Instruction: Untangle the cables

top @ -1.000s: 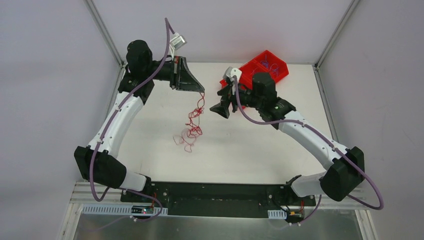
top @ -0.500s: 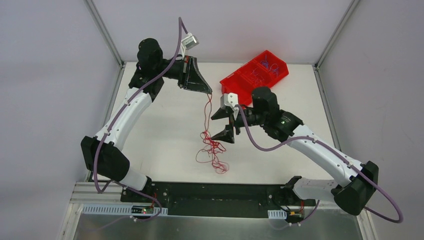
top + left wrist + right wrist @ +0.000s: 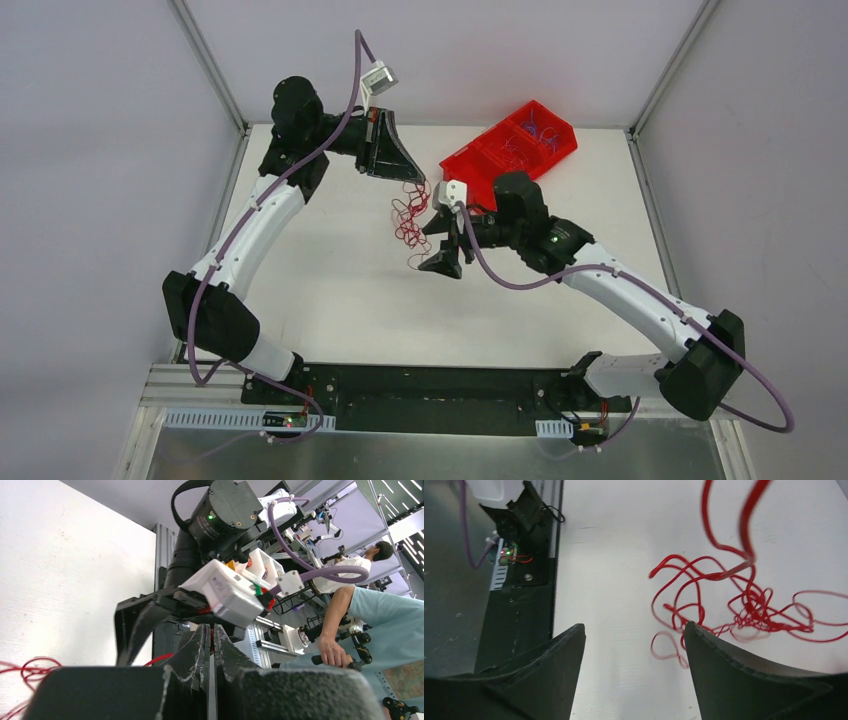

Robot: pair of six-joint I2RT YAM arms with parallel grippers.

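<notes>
I count two arms, a left arm (image 3: 250,225) and a right arm (image 3: 620,290), one tangle of cables (image 3: 408,222), one bin (image 3: 465,165), one worktop (image 3: 340,290), two people (image 3: 380,615).

Left fingers (image 3: 196,652) pressed together, right fingers (image 3: 729,672) spread apart.

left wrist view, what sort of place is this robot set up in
Likely a robotics lab: a person in teal clothing holds a black handle, and aluminium frame rails enclose the white tabletop.
</notes>
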